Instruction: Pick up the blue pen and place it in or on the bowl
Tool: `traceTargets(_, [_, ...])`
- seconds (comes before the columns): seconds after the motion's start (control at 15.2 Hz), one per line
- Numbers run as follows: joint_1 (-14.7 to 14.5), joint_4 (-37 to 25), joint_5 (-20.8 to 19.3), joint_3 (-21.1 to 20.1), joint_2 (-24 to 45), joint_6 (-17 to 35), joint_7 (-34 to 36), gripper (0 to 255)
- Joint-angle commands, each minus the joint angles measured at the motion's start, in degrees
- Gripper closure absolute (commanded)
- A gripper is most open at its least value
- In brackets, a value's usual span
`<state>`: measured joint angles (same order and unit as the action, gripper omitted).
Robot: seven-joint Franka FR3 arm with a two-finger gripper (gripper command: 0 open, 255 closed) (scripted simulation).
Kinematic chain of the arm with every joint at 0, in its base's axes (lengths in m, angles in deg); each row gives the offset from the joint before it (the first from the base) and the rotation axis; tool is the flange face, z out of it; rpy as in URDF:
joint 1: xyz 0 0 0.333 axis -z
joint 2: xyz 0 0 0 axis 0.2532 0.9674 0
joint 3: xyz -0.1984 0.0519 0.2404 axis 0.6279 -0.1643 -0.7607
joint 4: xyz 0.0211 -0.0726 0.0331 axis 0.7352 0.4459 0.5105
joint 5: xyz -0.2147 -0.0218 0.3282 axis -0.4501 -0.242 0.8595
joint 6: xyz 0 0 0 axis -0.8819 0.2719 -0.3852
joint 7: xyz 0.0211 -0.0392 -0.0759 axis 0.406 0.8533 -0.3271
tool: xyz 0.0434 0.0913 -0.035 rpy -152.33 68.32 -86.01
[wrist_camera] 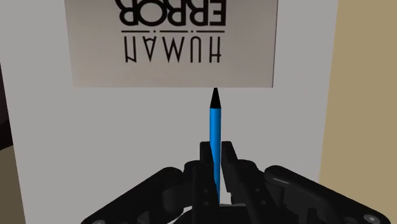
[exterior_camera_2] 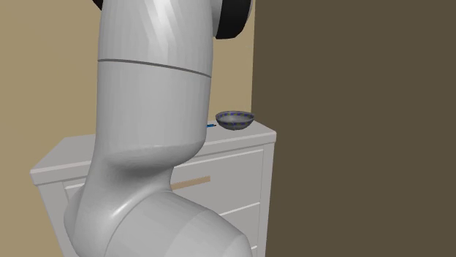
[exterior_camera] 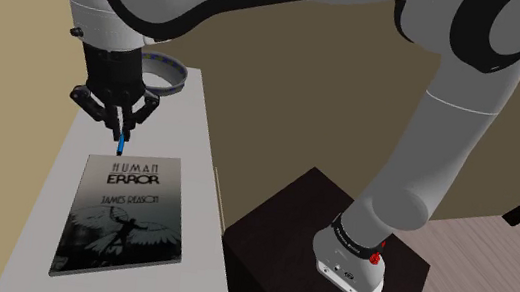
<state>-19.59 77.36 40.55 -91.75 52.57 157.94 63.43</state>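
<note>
Gripper (wrist_camera: 216,154) was clamped on blue pen (wrist_camera: 215,124), pickup judged done; transfer to bowl (exterior_camera: 169,72), upper left of the shoulder view, was outstanding.

The arm (exterior_camera: 453,112) is clad in white shells with dark joints. The end effector (exterior_camera: 121,124) is finished entirely black.

Glossy white arm (exterior_camera_2: 146,109); matt black pincer (wrist_camera: 216,149); smooth blue pen (wrist_camera: 215,121); matt book (exterior_camera: 122,217) cover.
</note>
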Motion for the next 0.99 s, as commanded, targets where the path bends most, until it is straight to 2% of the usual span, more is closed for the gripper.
traceTargets(0.0, [0.00, 0.00, 0.00, 0.00, 0.00, 0.00, 0.00, 255])
traceTargets(0.33, [0.00, 0.01, 0.00, 0.00, 0.00, 0.01, 0.00, 255])
traceTargets(0.92, [0.16, -5.42, 1.01, -0.32, -1.45, -6.54, -0.32, 255])
